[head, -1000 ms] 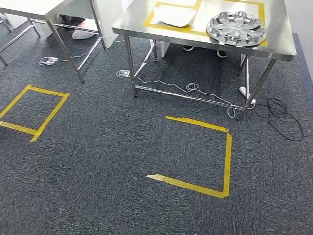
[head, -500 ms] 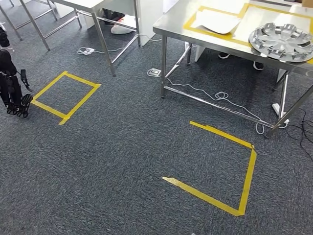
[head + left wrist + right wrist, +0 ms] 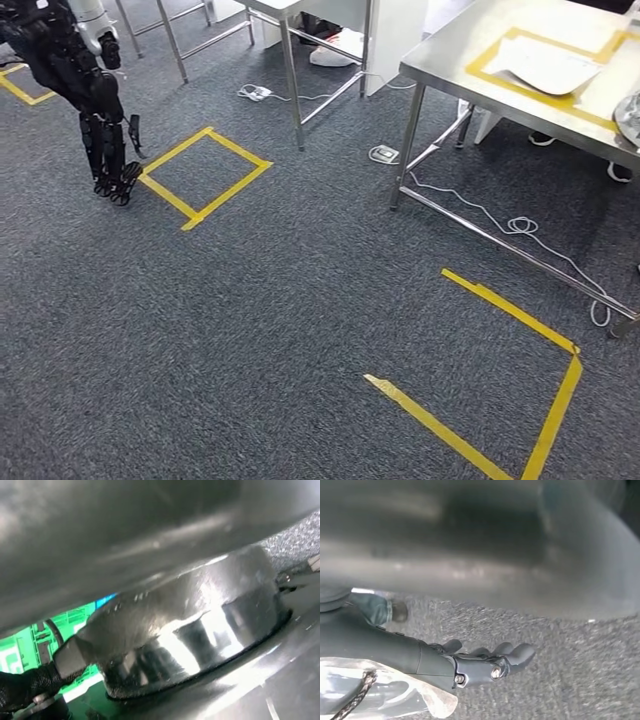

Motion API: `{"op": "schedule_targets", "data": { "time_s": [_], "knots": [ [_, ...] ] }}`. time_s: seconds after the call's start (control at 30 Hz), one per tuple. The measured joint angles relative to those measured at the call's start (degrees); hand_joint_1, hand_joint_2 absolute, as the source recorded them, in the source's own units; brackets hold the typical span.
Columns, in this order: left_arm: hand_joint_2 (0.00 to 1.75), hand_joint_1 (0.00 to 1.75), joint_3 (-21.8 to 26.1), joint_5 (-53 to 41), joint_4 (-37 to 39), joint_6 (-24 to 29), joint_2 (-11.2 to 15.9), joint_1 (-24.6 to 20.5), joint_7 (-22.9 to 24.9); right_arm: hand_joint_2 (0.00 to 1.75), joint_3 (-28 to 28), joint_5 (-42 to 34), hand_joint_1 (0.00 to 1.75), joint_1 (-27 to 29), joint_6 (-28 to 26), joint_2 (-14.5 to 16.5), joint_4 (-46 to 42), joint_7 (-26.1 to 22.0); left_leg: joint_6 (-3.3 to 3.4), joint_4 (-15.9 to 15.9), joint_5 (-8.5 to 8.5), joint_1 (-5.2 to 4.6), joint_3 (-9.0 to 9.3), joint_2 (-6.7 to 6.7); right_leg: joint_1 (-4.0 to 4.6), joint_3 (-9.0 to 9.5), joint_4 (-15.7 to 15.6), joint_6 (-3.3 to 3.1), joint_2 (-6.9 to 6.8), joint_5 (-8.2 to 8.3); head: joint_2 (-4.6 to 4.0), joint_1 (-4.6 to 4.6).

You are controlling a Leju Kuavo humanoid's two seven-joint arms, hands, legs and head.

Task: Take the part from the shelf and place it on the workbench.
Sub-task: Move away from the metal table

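Left robot hand (image 3: pixel 112 160): fingers out of sight. Right robot hand (image 3: pixel 486 665): fingers stretched out, nothing held. Part (image 3: pixel 629 118) lies at the worktop's (image 3: pixel 468 60) right edge, cropped.

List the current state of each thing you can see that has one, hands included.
Left hand: fingers out of sight.
Right hand: fingers stretched out over the carpet, holding nothing.
Steel workbench: standing; a white sheet lies flat inside its yellow tape frame.
Silver wheel cover: resting on the workbench, cut off by the picture's edge.
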Motion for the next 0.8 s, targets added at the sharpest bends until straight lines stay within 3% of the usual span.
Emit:
{"op": "schedule_targets", "data": {
  "time_s": [0.03,0.1,0.17,0.23,0.27,0.33,0.37,0.43,0.47,0.53,0.6,0.67,0.7,0.73,0.77,0.8],
  "knots": [
    [0.0,0.0,-0.2,-0.2,0.0,0.0,0.0,0.1,0.0,0.0,0.0,0.0,0.0,0.0,0.1,0.0,0.0,0.0,-0.28,0.2,-0.13,0.06,-0.13,0.39,0.02,0.14,-0.2,-0.34,-0.61,0.09,0.0,-0.02],
    [0.0,0.0,-0.5,-0.4,0.0,0.0,0.0,0.0,0.1,0.0,0.0,0.0,0.0,-0.1,0.3,0.0,0.0,-0.1,-0.85,3.1,-1.98,-0.03,-1.42,3.08,-0.03,0.53,-0.6,-1.06,-2.08,0.15,0.0,-0.28],
    [0.0,0.0,-0.7,-0.7,0.0,-0.1,0.0,-0.1,0.1,0.0,0.0,-0.1,0.0,0.0,0.4,0.0,0.0,-0.2,-1.35,10.4,-5.65,0.02,-4.82,5.9,0.12,0.8,-0.6,-1.59,-3.86,-0.11,0.0,-0.52],
    [0.0,0.0,-0.8,-0.9,0.0,-0.1,0.0,-0.1,0.1,0.0,0.0,-0.2,0.0,0.2,0.4,0.0,0.0,-0.3,-1.64,16.3,-7.59,0.24,-7.74,6.55,0.26,0.99,-0.6,-1.76,-5.64,-0.39,0.0,-0.51],
    [0.0,0.0,-0.9,-0.9,0.0,-0.1,0.0,0.0,0.1,0.0,0.0,-0.3,0.0,0.1,0.3,0.0,0.0,-0.3,-1.65,16.4,-6.92,0.31,-7.8,6.67,0.3,1.12,-0.6,-1.76,-6.4,-0.53,0.0,-0.53],
    [0.0,0.0,-1.0,-1.1,0.0,-0.2,0.1,0.1,0.1,0.0,0.0,-0.4,0.0,0.0,0.3,0.0,0.0,-0.4,-1.32,10.2,-3.03,0.26,-4.67,7.71,0.36,1.62,-0.6,-1.63,-7.78,-0.88,0.0,-0.53],
    [0.0,0.0,-1.2,-1.3,0.0,-0.3,0.1,0.1,0.1,0.0,0.0,-0.5,0.0,-0.1,0.3,0.0,0.0,-0.5,-1.01,6.1,-1.47,-0.03,-2.58,9.06,0.5,1.84,-0.6,-1.45,-8.41,-1.13,0.0,-0.54],
    [0.0,0.0,-1.6,-1.4,0.0,-0.5,0.1,-0.1,0.0,0.0,0.0,-0.6,0.0,-0.2,0.3,0.0,0.0,-0.5,-0.38,1.0,-0.2,-0.55,-0.08,11.07,0.76,2.15,-0.6,-0.91,-9.57,-1.66,0.0,-0.52],
    [0.0,0.0,-1.7,-1.4,0.0,-0.7,0.1,-0.1,-0.1,0.0,0.0,-0.7,0.0,-0.2,0.3,0.0,0.0,-0.5,-0.14,0.5,-0.47,-0.77,0.08,11.2,0.86,2.36,-0.6,-0.61,-10.17,-1.84,0.0,-0.54],
    [0.0,0.0,-1.8,-1.5,0.0,-1.0,0.1,0.1,-0.1,0.0,0.0,-0.9,0.0,-0.5,0.5,0.0,0.0,-0.5,0.37,0.0,-0.3,-0.67,0.15,9.89,0.78,2.88,-0.8,-0.05,-10.87,-2.16,0.0,-0.53],
    [0.0,0.0,-1.9,-1.6,0.0,-1.3,0.1,0.2,-0.2,0.0,-0.1,-1.0,0.0,-0.7,0.9,0.0,-0.1,-0.5,0.99,-0.6,0.02,-0.35,0.48,8.59,0.62,2.13,1.4,0.43,-8.49,-3.83,0.0,-0.38],
    [0.0,0.0,-1.9,-1.8,0.0,-1.5,0.1,0.0,-0.2,0.0,-0.1,-1.2,0.0,-0.6,1.2,0.0,-0.1,-0.5,1.45,-0.8,0.1,-0.18,0.59,7.25,0.53,-1.27,8.2,0.68,-5.1,-7.24,0.0,-0.08],
    [0.0,0.0,-2.0,-1.8,0.0,-1.6,0.0,0.0,-0.2,0.0,-0.1,-1.3,0.0,-0.5,1.2,0.0,-0.1,-0.5,1.56,-0.8,0.06,-0.19,0.58,6.47,0.52,-3.41,12.1,0.76,-4.36,-8.66,0.0,0.03],
    [0.0,0.0,-2.0,-1.8,0.0,-1.7,0.0,0.0,-0.2,0.0,-0.2,-1.3,0.0,-0.5,1.3,0.0,-0.1,-0.5,1.62,-0.8,0.01,-0.2,0.62,5.66,0.51,-5.08,14.9,0.82,-4.06,-9.19,0.0,0.06],
    [0.0,0.0,-2.0,-1.9,0.0,-1.8,0.0,0.0,-0.2,0.0,-0.2,-1.4,0.0,-0.4,1.4,0.0,-0.2,-0.5,1.6,-0.8,-0.03,-0.2,0.69,4.81,0.5,-5.89,15.6,0.85,-3.95,-8.52,0.0,0.06],
    [0.0,0.0,-2.1,-1.9,0.0,-1.9,0.0,0.1,-0.2,0.0,-0.2,-1.4,0.0,-0.4,1.6,0.0,-0.2,-0.5,1.52,-0.7,-0.09,-0.17,0.81,3.95,0.44,-5.56,13.9,0.87,-3.83,-6.69,0.0,0.06]
  ]
}}
